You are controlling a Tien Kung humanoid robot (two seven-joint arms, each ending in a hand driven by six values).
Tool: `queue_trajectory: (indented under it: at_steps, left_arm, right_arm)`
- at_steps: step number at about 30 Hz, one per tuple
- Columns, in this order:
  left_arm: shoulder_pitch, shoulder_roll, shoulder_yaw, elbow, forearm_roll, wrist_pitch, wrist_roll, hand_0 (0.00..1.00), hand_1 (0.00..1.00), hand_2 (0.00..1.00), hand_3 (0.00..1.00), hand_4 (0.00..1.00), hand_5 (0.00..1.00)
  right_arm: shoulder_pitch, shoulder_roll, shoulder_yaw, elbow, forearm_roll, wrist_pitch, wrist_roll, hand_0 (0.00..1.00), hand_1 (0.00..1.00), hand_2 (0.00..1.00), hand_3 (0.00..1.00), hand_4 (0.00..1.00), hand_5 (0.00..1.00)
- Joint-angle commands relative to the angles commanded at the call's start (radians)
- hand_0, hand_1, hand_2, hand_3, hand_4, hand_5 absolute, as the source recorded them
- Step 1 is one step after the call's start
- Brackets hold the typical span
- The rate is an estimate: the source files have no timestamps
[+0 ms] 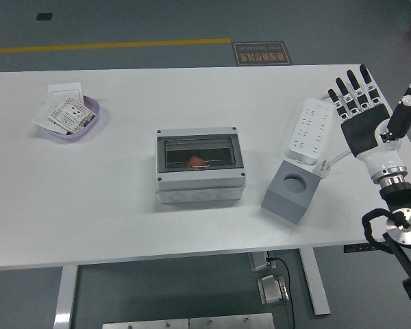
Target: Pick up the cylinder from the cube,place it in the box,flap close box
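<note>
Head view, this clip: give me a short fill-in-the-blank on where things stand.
1. The round hole in the top of the grey cube is ____.
2. The box has its clear flap ____, with an orange object inside.
3. The right robot hand has its fingers ____ and holds nothing.

Missing words: empty; closed; spread

Box (201,166) seen at table (123,219) centre, clear flap shut, an orange-red item visible inside. Grey cube (291,190) set right of it, round socket on top empty. White power strip (309,131) touching cube's far side. Right hand (370,113) held at right edge, fingers spread, nothing gripped. Purple tray (79,118) with cards far left.
</note>
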Motion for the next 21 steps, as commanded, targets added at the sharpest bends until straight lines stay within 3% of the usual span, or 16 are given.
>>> queue_trajectory:
  at_steps: [21]
  left_arm:
    - [-0.003, 0.033, 0.013, 0.000, 0.013, -0.004, -0.011, 0.594, 0.610, 0.553, 0.572, 0.473, 0.266]
  right_arm:
    - [-0.029, -0.013, 0.025, 0.007, -0.059, -0.060, 0.008, 0.998, 0.938, 0.948, 0.959, 0.998, 0.998]
